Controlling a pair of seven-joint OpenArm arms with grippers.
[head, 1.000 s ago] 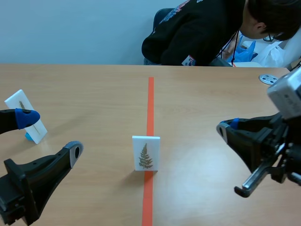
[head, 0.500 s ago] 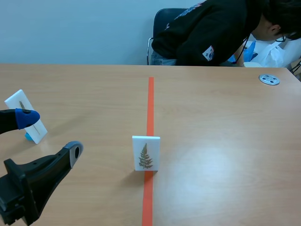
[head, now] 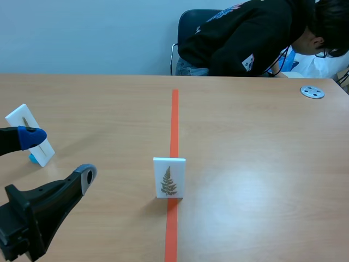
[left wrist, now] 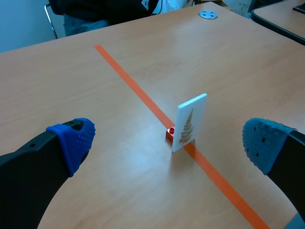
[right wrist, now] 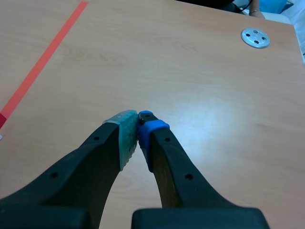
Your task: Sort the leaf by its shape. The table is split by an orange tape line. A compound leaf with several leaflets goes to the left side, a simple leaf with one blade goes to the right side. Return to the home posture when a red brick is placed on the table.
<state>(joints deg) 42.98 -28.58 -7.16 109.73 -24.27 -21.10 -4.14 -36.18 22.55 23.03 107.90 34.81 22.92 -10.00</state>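
Left gripper (left wrist: 169, 141) gapes wide, holding nothing; my right gripper (right wrist: 138, 125) is pinched closed over bare table. I count two white cards: one fern card (head: 169, 178) upright on the orange tape line (head: 174, 117), one tilted card (head: 22, 120) beside the left fingertip.

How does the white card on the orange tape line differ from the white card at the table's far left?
The fern card stands on the tape line, facing the camera; the left card stands far to the left, turned at an angle. The fern card shows a many-leaflet leaf; the left card's picture is too small to read. The fern card's base looks red, the left card's blue. Both are white, standing cards.
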